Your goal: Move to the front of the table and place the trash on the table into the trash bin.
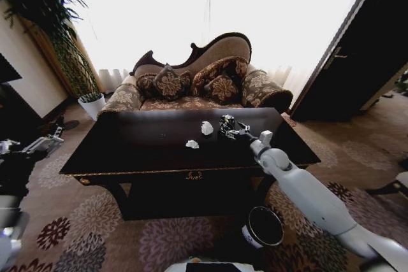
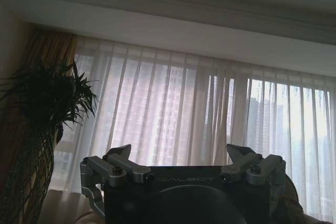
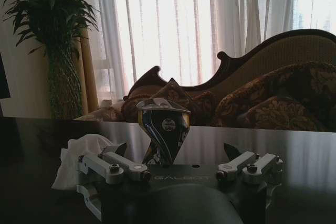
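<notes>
now the right gripper [image 3: 178, 162], jaws wide apart, frames a crushed black-and-silver can [image 3: 163, 132] on the glossy near-black wooden table [image 1: 140, 148], a white crumpled paper wad [image 1: 206, 128] at its nine o'clock.

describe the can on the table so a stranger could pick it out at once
Find the dark table in front of the sofa. Toward its back right stands a crushed can, between the open fingers of the right gripper. It is shiny black and silver; the scraps beside it are white paper.
</notes>
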